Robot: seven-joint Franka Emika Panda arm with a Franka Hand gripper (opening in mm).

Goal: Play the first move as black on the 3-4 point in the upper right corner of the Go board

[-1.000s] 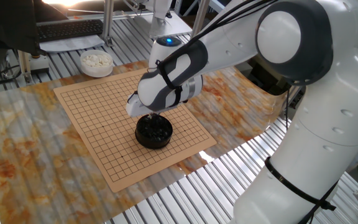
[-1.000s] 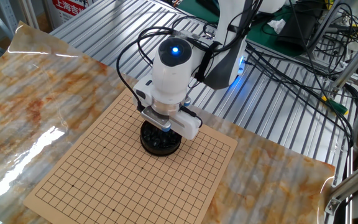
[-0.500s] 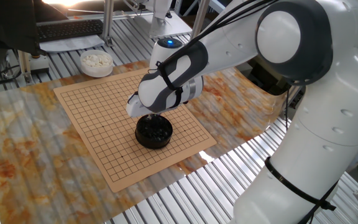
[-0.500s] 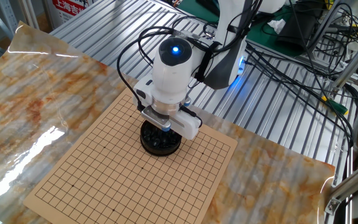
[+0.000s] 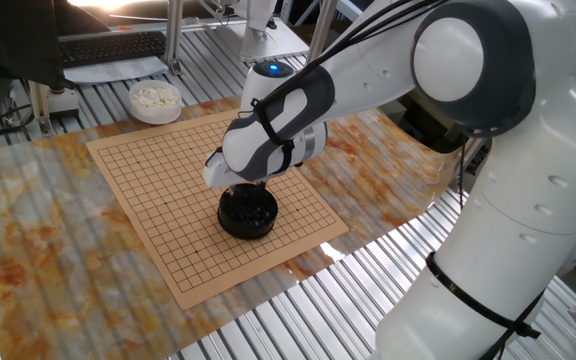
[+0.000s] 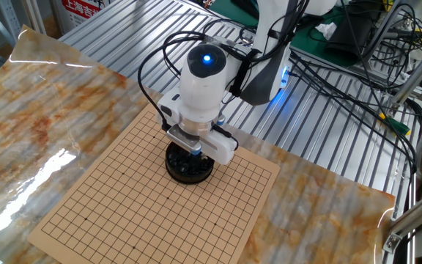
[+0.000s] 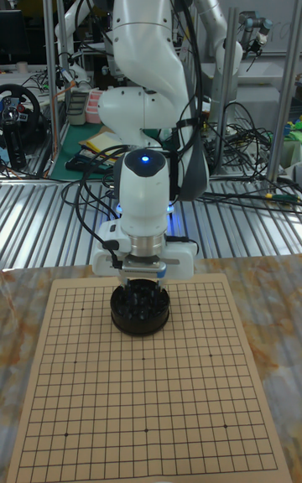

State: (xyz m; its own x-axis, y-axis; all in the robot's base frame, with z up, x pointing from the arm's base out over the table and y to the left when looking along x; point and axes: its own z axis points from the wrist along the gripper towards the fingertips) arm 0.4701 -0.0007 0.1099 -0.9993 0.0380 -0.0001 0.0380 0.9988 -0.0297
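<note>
So the Go board [image 7: 143, 382] has no stones on it yet, left edge to right edge, nothing played. My claw [image 7: 141, 288] is dipped straight down into the black bowl [image 7: 140, 312], which sits on the board near its far edge. The black stones [image 6: 190, 166] are all in there. Can't tell if my fingers are clamped on one. Lift and placement at the 3-4 point are both left.

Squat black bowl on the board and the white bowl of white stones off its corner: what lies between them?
Only bare tan Go board grid between the squat black bowl and the white bowl of white stones, shown in one fixed view; no stone there.
</note>
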